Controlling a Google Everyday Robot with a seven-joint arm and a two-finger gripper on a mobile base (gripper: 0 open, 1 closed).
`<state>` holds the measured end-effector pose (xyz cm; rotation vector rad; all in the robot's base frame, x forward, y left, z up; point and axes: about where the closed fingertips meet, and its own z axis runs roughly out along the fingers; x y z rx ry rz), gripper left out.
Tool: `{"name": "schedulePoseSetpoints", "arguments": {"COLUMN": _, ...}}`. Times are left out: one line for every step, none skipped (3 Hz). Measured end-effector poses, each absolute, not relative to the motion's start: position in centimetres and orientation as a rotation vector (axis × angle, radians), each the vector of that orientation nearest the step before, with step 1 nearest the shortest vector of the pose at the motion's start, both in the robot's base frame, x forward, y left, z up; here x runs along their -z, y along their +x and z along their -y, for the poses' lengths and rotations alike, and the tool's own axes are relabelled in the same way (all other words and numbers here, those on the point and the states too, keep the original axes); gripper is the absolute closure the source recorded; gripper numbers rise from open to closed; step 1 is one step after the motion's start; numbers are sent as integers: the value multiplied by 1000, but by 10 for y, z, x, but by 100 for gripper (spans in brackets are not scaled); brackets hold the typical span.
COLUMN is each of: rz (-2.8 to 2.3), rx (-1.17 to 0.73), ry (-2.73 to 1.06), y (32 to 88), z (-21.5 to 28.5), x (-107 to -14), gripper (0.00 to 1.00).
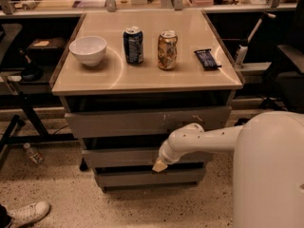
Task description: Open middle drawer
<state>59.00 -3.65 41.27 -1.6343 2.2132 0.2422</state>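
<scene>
Grey and flat-fronted, the middle drawer (121, 157) sits at 6 o'clock below the tan cabinet top (142, 77), just under the taller scratched drawer front (118, 122). The gripper (159, 165), a pale tip on the white arm (204, 140) reaching in from 4 o'clock, is at the drawer's lower right edge. I cannot tell whether it is open or closed. On top stand a white bowl (88, 50), a blue can (133, 44) and a gold can (167, 50).
</scene>
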Motion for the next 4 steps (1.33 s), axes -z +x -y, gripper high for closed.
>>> {"name": "schedulePoseSetpoints", "arguments": {"rz": -2213, "rx": -242, "ry": -1634, "y": 590, "z": 36, "x": -413, "gripper": 66}}
{"name": "schedulePoseSetpoints", "arguments": {"rz": -2213, "rx": -242, "ry": -1634, "y": 590, "z": 36, "x": -413, "gripper": 89}}
{"name": "schedulePoseSetpoints", "arguments": {"rz": -2213, "rx": -242, "ry": -1634, "y": 590, "z": 36, "x": -413, "gripper": 100}}
{"name": "schedulePoseSetpoints", "arguments": {"rz": -2213, "rx": -242, "ry": -1634, "y": 590, "z": 36, "x": -413, "gripper": 100}}
